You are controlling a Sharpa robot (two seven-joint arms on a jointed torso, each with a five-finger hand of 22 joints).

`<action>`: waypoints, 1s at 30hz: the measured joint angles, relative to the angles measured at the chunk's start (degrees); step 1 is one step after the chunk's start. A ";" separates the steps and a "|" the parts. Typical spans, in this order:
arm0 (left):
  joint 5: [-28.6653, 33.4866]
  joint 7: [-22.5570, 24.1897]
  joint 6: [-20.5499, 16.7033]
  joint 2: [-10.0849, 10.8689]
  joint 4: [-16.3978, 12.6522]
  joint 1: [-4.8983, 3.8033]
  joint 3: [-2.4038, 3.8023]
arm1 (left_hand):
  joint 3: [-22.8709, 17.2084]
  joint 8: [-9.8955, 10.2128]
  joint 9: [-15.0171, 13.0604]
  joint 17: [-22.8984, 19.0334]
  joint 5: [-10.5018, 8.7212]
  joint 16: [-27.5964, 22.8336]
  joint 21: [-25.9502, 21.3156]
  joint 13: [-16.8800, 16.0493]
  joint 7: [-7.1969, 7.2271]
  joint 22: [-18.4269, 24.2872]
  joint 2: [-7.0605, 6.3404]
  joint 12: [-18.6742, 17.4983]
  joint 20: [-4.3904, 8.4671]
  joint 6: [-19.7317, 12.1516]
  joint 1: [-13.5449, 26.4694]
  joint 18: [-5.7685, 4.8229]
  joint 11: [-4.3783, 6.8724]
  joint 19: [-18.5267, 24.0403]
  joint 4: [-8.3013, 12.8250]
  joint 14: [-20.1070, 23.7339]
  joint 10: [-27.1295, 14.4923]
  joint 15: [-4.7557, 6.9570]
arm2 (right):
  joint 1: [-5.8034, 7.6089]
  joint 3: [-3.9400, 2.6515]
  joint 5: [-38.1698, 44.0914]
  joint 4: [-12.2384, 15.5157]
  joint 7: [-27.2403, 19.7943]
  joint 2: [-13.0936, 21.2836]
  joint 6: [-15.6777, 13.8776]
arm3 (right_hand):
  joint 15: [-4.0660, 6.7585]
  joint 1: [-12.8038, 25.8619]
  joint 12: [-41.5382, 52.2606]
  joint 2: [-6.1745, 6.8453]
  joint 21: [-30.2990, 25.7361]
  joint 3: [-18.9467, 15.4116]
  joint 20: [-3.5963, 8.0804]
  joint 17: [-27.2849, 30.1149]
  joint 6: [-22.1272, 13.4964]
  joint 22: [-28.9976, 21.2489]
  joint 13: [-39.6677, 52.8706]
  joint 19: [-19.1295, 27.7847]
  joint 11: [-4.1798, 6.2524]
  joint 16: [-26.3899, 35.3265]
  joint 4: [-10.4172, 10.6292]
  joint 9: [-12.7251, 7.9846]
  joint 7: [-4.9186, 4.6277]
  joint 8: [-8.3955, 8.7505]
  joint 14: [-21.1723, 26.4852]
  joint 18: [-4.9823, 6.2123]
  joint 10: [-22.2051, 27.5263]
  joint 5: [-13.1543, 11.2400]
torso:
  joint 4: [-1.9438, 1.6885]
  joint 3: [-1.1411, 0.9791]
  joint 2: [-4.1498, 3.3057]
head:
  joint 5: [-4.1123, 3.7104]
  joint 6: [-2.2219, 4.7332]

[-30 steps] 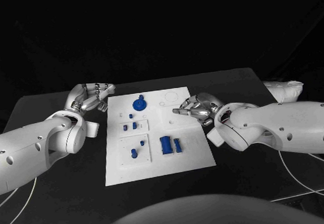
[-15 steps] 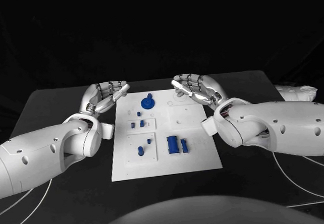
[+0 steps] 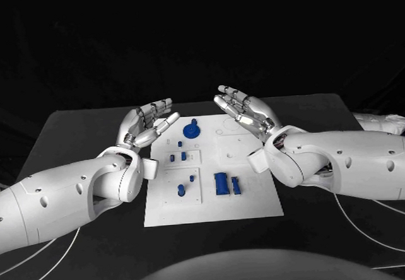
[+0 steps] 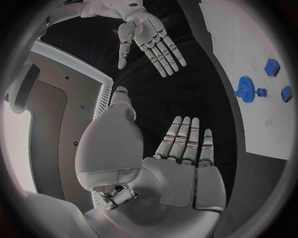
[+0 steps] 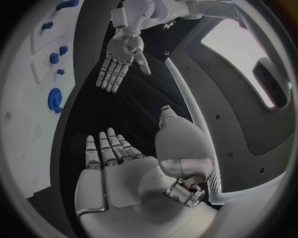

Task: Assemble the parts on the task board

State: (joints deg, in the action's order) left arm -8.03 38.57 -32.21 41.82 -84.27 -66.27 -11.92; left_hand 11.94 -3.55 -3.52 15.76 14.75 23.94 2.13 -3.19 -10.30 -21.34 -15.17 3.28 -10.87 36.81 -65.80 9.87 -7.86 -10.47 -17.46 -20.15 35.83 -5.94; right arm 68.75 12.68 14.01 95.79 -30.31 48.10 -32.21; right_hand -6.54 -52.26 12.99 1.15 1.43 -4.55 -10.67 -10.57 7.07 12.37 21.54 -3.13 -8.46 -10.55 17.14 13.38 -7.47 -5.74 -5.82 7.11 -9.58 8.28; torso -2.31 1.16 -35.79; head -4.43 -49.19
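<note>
Head view shows left hand (image 3: 147, 125) and right hand (image 3: 243, 111) raised, fingers spread and empty, probably leaving the task board (image 3: 251, 194) unobstructed.

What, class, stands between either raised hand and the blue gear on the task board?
Nothing visible. The left hand and right hand are raised, open and empty, flanking the blue gear on the task board.

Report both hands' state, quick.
Left hand: open, fingers spread, holding nothing, raised above the task board.
Right hand: open, fingers spread, holding nothing.
</note>
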 measured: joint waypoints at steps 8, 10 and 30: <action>0.48 0.20 -0.25 -0.02 -0.03 0.06 0.03 | 0.00 0.00 -0.06 -0.06 0.00 0.29 0.00 0.00 0.18 0.41 0.00 0.00 0.20 -0.18 0.00 -0.01 0.00 0.20 0.00 0.21 0.00 -0.20 | 0.00 -0.03 -0.80 -0.17 -0.43 -0.02 1.19 | 0.21 0.00 0.46 0.00 0.00 0.24 0.21 0.53 -0.40 -0.46 -0.76 0.21 0.12 0.00 -0.22 -0.19 0.02 -0.45 0.20 -0.01 0.30 0.00 | -0.01 -0.03 0.03 | -0.16 -0.21; 0.52 0.18 -0.28 -0.03 -0.02 0.10 0.00 | -2.78 2.40 2.35 -3.80 -3.39 -5.16 -1.49 2.22 2.53 5.42 0.83 -2.24 2.69 -8.81 12.29 -1.90 1.80 2.69 4.10 4.96 -8.41 2.18 | -0.02 -0.02 -0.89 -0.18 -0.42 -0.01 1.26 | 2.47 11.43 -2.57 -0.56 -0.98 3.33 2.46 2.90 -2.01 -3.25 -5.59 2.36 2.16 2.44 -3.88 -3.29 1.62 1.80 4.17 -1.25 2.36 -1.91 | -0.01 -0.03 0.03 | -0.16 -0.26; 6.18 -6.97 -9.17 2.91 -5.44 6.11 11.84 | -11.88 3.37 3.46 -15.71 -14.60 -23.74 -1.93 3.14 10.32 19.93 15.17 -3.10 10.66 -36.52 65.36 -9.48 7.87 10.42 17.26 19.86 -35.52 5.93 | -8.53 -12.63 -11.16 -5.79 0.47 -3.33 -8.92 | 6.26 51.94 -12.80 -1.13 -1.22 4.57 10.37 10.53 -7.07 -12.32 -21.49 3.15 8.50 10.42 -16.92 -13.33 7.25 5.55 5.82 -6.75 9.31 -8.09 | 1.33 -0.69 2.68 | 2.85 9.71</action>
State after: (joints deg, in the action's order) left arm -1.85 31.61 -41.38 44.73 -89.71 -60.15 -0.07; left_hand 0.06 -0.18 -0.06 0.05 0.15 0.20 0.20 -0.05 0.02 -1.40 -0.01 0.18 -0.21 0.29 -0.43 0.39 0.01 -0.05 -0.20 -0.29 0.31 -0.01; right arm 60.23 0.05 2.86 90.00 -29.84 44.78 -41.12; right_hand -0.29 -0.32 0.19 0.02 0.21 0.02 -0.30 -0.05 0.00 0.05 0.05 0.02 0.03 -0.13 0.22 0.05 -0.21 -0.19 0.00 0.36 -0.27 0.19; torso -0.98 0.48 -33.11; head -1.58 -39.48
